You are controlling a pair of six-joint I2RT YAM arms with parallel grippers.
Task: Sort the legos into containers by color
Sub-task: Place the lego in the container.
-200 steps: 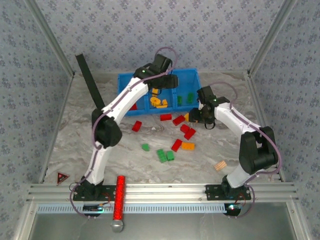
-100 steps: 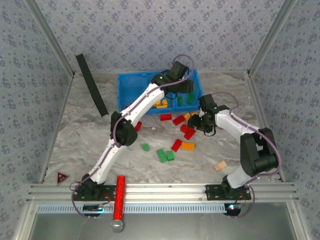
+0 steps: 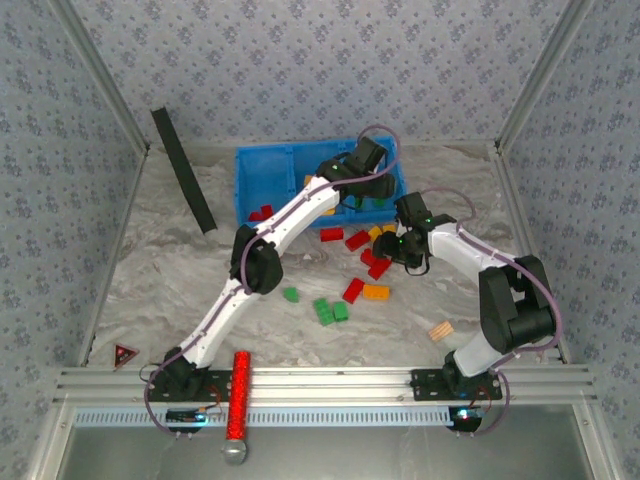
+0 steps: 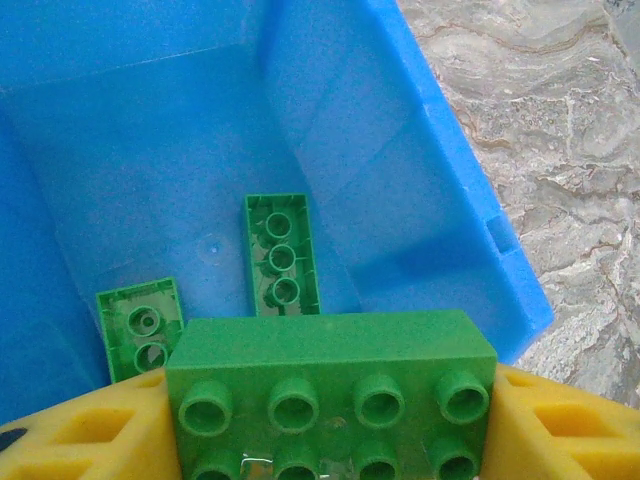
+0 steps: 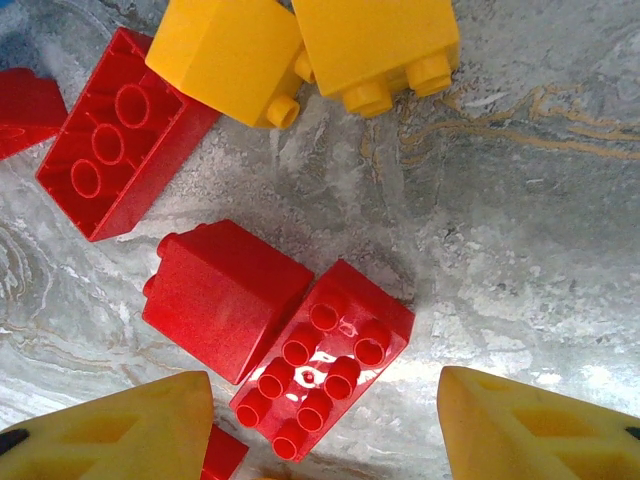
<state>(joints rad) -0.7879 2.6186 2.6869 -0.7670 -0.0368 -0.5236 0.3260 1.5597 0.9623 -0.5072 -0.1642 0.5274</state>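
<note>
a green 8-stud plastic brick [image 4: 330, 350] is gripped by its ends in the left claw [image 4: 330, 410], which is closed on it and held above the right-hand compartment of the bright blue 3-compartment plastic bin [image 4: 440, 200]. 2 green bricks [image 4: 282, 255] are seen lying underside up on that compartment's floor, so the colour match is judged correct. the held brick is close to the bin's outer corner, with the grey marbled counter [image 4: 560, 150] just past the wall. if it is let go from this height, a bounce off the wall or off the bricks below could send it over the rim and back onto the counter. a lower release, nearer the compartment's middle, is judged safer.

the right claw [image 5: 320, 400] is held open, low over the loose pile, with a red studded brick [image 5: 325, 365] between its yellow fingers [image 5: 120, 430]. this brick lies diagonally to the jaws and touches a second red brick tipped on its side [image 5: 225, 300]. if the jaws are closed as they stand, the studded brick could be twisted or squeezed out, or the neighbour could be caught or pushed along with it. in the top view the 2 arms are seen close together by the bin, so a carry of the red brick to the left-hand compartment could be blocked by the left arm unless that arm is cleared first.
</note>
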